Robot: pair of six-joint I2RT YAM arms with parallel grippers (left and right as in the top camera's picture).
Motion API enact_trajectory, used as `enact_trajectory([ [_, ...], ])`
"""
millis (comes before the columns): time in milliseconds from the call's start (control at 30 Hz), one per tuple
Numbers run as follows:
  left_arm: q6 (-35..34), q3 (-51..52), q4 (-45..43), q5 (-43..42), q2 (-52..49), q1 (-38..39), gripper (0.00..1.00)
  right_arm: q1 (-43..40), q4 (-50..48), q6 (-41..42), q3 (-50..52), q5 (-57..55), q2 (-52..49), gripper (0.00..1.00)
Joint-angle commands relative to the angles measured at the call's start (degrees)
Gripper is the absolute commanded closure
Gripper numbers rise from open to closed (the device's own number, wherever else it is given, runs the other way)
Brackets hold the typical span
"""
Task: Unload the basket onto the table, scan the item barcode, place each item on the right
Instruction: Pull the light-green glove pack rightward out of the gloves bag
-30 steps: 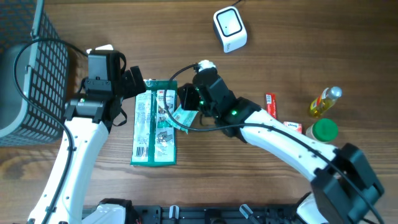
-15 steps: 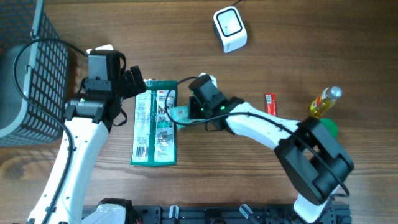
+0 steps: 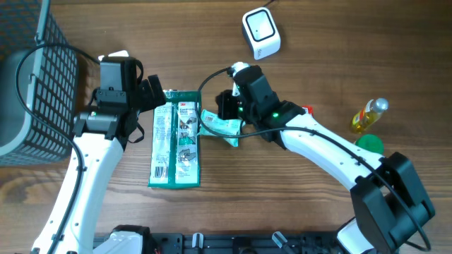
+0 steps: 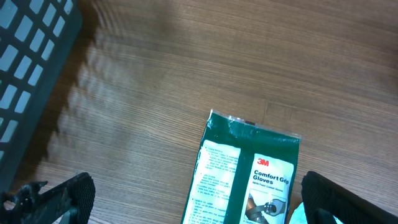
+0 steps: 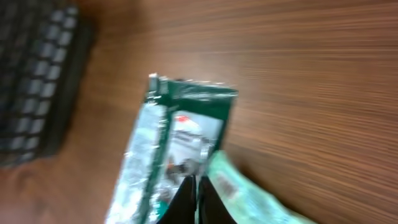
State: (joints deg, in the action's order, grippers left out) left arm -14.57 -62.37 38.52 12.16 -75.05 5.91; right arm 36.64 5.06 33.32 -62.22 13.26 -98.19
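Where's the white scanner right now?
In the overhead view the white scanner sits near the top edge, right of centre, beyond the right gripper and apart from it.

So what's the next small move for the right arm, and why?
Probably lift the right tool slightly and see whether the mint-green packet comes up. The tool is shut at the packet's edge, beside the green glove pack, but a real pinch isn't clear, and the white scanner sits farther up the table.
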Motion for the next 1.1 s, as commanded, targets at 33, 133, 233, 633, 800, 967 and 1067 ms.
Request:
enact_trajectory([
  [33,-0.9,-0.66,-0.17,0.33,0.15,-0.24,0.0,0.09,-2.84,-0.13,-0.02,12.57,-5.35,0.96],
  [133,-0.9,-0.66,-0.17,0.33,0.15,-0.24,0.0,0.09,-3.98,0.35,-0.02,15.67,-9.9,0.96],
  [233,-0.9,-0.66,-0.17,0.33,0.15,-0.24,0.0,0.13,-4.39,0.31,-0.02,17.84,-14.97,0.96],
  [633,-0.9,-0.66,-0.17,0.33,0.15,-0.24,0.0,-1.14,-8.41,0.7,-0.04,25.22,-19.47,0.96],
  [800,-0.92,-0.66,-0.17,0.33,0.15,-0.24,0.0,-2.8,-8.85,-1.81,-0.04,24.24,-9.84,0.96],
  [967,-0.9,-0.66,-0.17,0.33,0.15,-0.24,0.0,-2.73,-7.26,-1.64,-0.02,18.23,-9.53,0.96],
  [1067,-0.9,-0.66,-0.17,0.33,0.15,-0.24,0.0,-2.54,-5.35,-1.53,-0.02,15.26,-12.07,0.96],
])
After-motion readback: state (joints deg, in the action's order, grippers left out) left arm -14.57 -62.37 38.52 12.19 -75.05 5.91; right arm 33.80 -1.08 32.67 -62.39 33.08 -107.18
